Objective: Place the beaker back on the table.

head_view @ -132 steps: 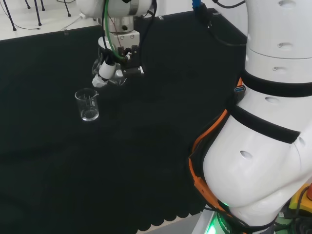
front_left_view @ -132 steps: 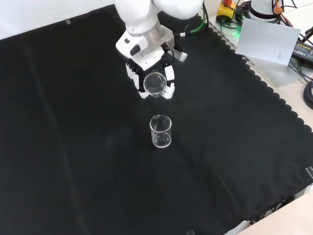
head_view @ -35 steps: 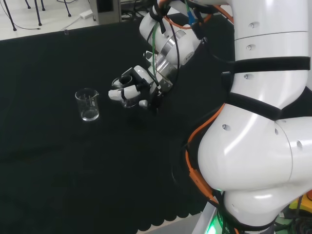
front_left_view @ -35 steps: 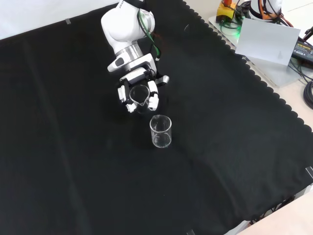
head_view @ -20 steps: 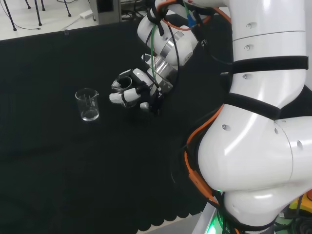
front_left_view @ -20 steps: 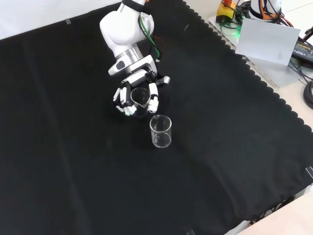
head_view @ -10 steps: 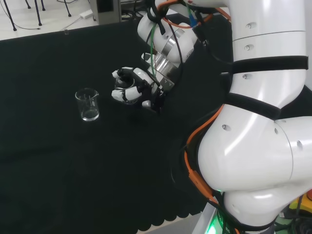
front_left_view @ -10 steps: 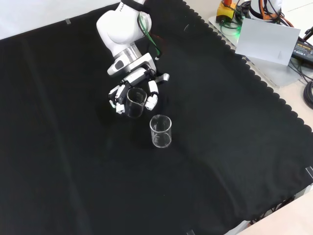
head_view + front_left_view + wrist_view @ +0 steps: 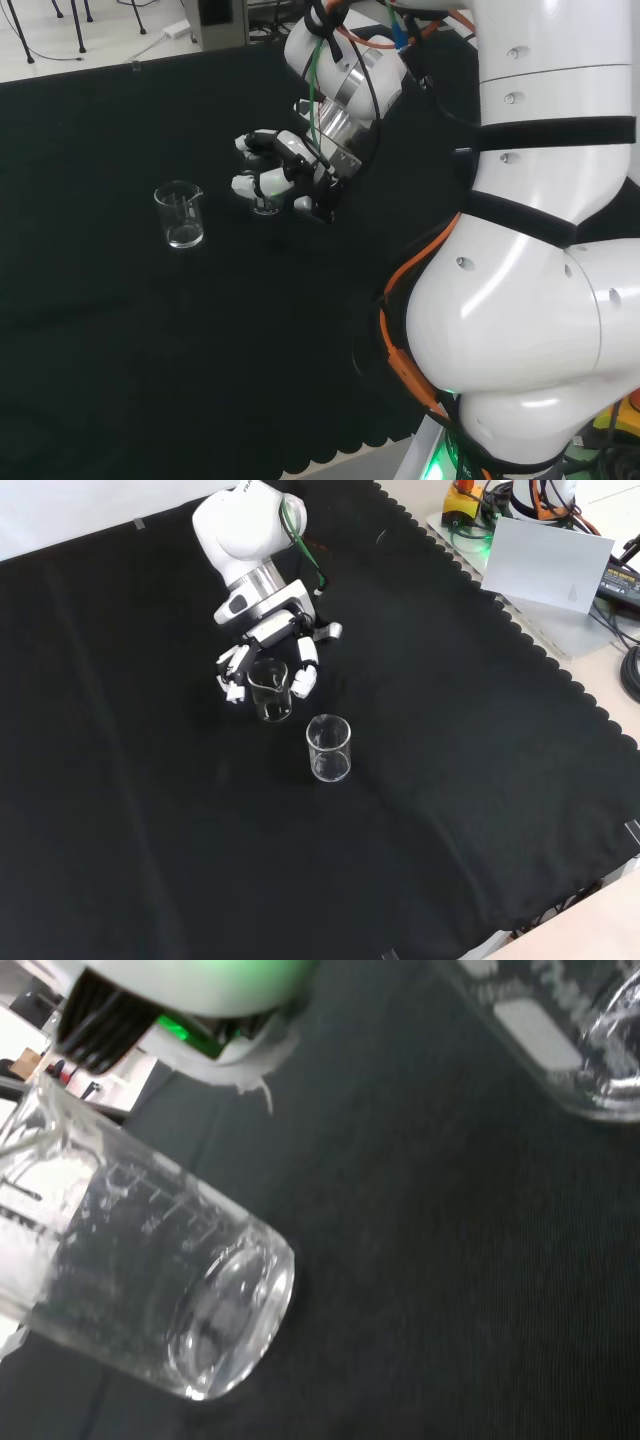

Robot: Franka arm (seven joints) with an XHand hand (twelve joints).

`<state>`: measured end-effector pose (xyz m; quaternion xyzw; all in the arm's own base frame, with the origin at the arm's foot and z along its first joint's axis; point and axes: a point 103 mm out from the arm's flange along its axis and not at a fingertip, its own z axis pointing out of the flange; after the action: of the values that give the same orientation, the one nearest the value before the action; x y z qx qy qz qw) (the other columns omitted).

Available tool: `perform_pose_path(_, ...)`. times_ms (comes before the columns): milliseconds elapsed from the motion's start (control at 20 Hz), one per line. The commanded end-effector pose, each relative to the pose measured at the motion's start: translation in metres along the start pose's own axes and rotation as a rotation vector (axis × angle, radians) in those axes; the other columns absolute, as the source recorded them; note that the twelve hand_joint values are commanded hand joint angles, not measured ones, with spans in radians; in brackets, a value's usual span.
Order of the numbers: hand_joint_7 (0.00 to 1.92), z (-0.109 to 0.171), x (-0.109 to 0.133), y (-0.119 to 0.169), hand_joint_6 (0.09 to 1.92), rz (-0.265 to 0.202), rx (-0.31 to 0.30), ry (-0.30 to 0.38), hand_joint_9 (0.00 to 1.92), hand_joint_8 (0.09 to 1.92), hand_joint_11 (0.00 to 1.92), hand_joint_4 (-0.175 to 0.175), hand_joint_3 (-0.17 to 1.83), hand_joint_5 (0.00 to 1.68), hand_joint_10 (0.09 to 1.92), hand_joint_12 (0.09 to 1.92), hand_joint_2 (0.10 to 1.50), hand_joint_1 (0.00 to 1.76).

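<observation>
Right now, on my head view, I see the hand [image 9: 283, 172] over the black cloth [image 9: 120, 330], left of the big white arm links [image 9: 540, 250]. Its fingers [image 9: 262, 141] are spread and only slightly bent, and a small clear beaker [image 9: 265, 203] stands just below them on the cloth. From this angle I cannot tell whether any finger touches the glass. A second beaker [image 9: 180, 215] stands upright farther left, well apart from the hand.

On the front view, the hand [image 9: 268, 640] comes in from the top, with white fingertips [image 9: 305, 677] on either side of the small beaker [image 9: 270, 689]. That beaker is upright, its base on the cloth [image 9: 150, 830], and I see a gap between its rim and the fingers on both sides, so I read the hand as opened out and gripping nothing. The second beaker [image 9: 329, 748] stands upright just below and to the right of the first one, near it but not touching. Past the scalloped edge of the cloth at upper right lies a grey panel [image 9: 545, 565] with cables around it.

On the wrist view, the second beaker [image 9: 150, 1280] is large, with printed graduation marks on its wall and its round base seen against the dark cloth [image 9: 430, 1260]. Part of the small beaker [image 9: 570, 1040] shows nearer the camera, apart from the second. A blurred white part of the arm with a green light [image 9: 190, 1005] lies behind.
</observation>
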<state>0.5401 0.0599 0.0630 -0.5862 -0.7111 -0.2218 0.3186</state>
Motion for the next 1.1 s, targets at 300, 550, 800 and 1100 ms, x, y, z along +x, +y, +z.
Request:
perform_pose_path(300,0.37,-0.034,0.007,0.002,0.27,0.034,-0.030,-0.039,0.38,0.62,0.00,-0.032,0.57,0.40,0.68,1.22,0.51,0.89)
perform_pose_path(550,0.35,-0.056,0.020,-0.008,0.25,0.062,-0.043,-0.066,0.37,0.62,0.00,-0.033,0.57,0.39,0.68,1.21,0.52,0.89)
perform_pose_path(800,0.32,-0.057,0.043,-0.021,0.21,0.087,-0.044,-0.096,0.35,0.62,0.00,-0.030,0.58,0.37,0.69,1.20,0.52,0.90)
perform_pose_path(1100,0.30,-0.093,0.041,-0.049,0.16,0.101,-0.073,-0.093,0.34,0.63,0.00,-0.030,0.59,0.38,0.70,1.20,0.52,0.91)
